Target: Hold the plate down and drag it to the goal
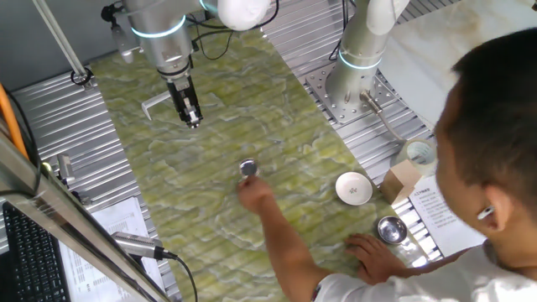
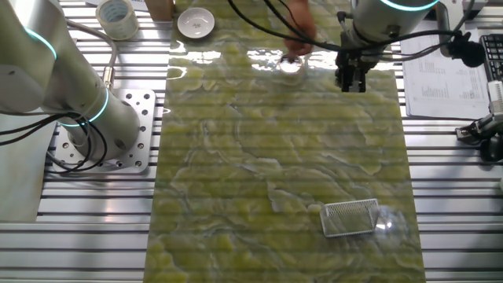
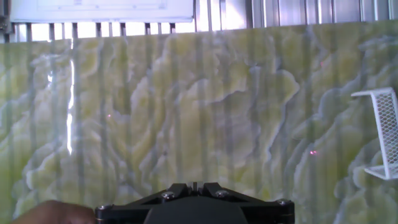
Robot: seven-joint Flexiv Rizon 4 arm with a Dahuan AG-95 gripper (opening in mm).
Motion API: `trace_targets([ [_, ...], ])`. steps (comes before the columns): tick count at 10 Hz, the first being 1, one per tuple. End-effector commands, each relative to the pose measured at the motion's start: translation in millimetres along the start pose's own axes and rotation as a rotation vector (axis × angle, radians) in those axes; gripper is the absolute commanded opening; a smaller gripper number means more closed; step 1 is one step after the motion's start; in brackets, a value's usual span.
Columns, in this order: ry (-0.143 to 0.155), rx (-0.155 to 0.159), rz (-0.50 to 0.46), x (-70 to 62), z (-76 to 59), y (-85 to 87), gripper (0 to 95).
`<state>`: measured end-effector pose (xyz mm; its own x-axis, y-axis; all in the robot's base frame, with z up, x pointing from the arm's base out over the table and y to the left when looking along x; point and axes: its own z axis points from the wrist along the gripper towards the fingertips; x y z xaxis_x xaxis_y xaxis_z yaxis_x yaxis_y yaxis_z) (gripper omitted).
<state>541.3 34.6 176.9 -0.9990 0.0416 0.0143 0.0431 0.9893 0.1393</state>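
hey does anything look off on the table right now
Yes. A person's hand is on the mat touching the plate, inside the arm's workspace. The gripper hangs apart from it, and the goal lies far away.

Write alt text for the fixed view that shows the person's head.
A person's hand places the plate mid-table on a green marbled mat. The gripper hangs apart near the goal.

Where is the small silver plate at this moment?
In one fixed view the plate lies mid-mat under the person's hand, apart from the end effector and from the goal.
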Motion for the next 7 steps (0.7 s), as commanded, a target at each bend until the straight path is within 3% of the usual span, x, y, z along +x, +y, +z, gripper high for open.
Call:
trace_targets([
  [1,-0.005,0.004,0.004,-0.8,8.0,5.9,19.0],
  [7,-0.01,-0.009,0.006,-26.0,36.0,22.5,19.0],
])
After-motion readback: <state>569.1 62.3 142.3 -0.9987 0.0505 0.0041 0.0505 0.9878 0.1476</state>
